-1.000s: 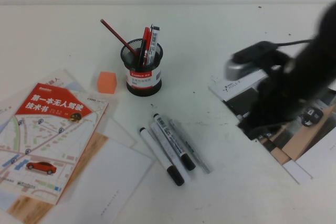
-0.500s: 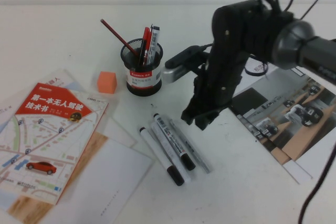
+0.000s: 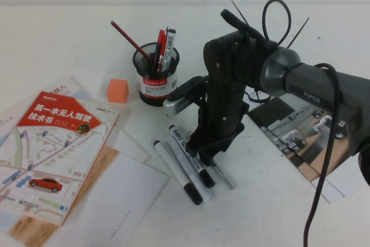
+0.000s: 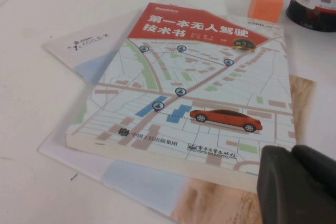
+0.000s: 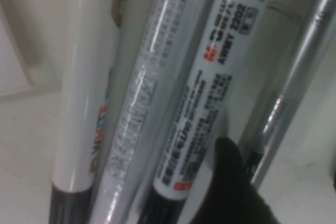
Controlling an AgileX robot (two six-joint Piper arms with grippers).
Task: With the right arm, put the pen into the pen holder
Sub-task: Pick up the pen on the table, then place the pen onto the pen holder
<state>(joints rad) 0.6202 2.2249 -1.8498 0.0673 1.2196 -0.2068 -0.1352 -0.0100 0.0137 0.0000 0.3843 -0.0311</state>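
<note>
The slim silver pen (image 3: 223, 178) lies on the table just right of three fat white markers (image 3: 184, 166). My right gripper (image 3: 206, 157) hangs low over the pen's upper half and the markers. In the right wrist view the pen (image 5: 294, 85) runs between one black fingertip (image 5: 231, 182) and a dark edge at the frame's far side; the gripper (image 5: 283, 182) is open and holds nothing. The black mesh pen holder (image 3: 158, 76) stands behind and to the left, with a red pencil and pens in it. My left gripper (image 4: 291, 153) is shut and empty over a book.
A book with a red-topped map cover (image 3: 52, 154) and white sheets (image 3: 124, 201) lie at the left. An orange cube (image 3: 117, 91) sits beside the holder. A magazine (image 3: 306, 134) lies at the right under the right arm's cables.
My right arm has swung in from the right edge, leftward and down, and now stands over the pen and markers. The pen and markers have not moved.
</note>
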